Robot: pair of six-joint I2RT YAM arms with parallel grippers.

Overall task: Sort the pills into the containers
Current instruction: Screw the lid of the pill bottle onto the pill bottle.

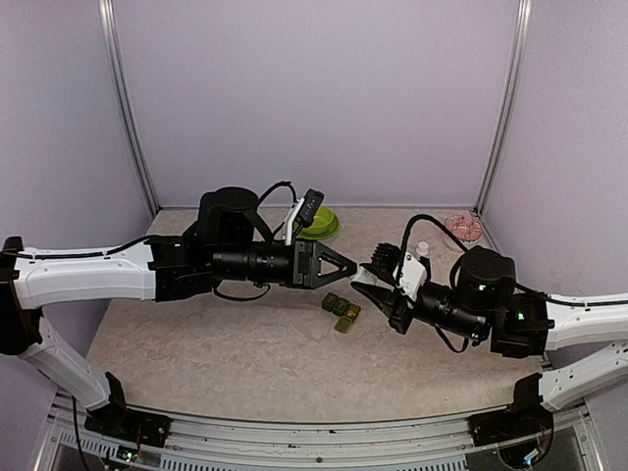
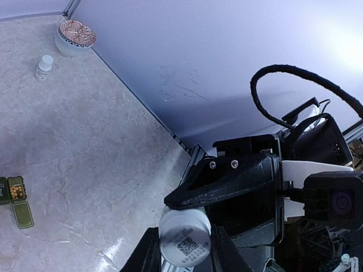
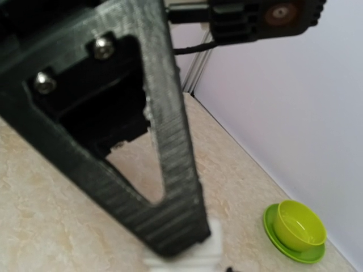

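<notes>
A small white bottle (image 2: 184, 237) hangs in the air between my two grippers, its printed base facing the left wrist camera. My left gripper (image 2: 184, 255) has a finger against each side of it. My right gripper (image 1: 381, 279) is shut on the same bottle (image 1: 366, 280) from the other end, one dark finger (image 2: 227, 184) lying across it. In the right wrist view only a white ribbed end (image 3: 187, 255) shows under the left gripper's finger (image 3: 164, 187). The dark green pill box (image 1: 340, 311) lies on the table below, one compartment open with tiny pills (image 2: 17, 193) inside.
A second small white bottle (image 1: 422, 250) stands upright behind my right arm. A pink patterned bowl (image 1: 463, 228) sits in the back right corner. A lime green bowl (image 1: 316, 224) on its saucer is at the back centre. Walls close in the back and both sides.
</notes>
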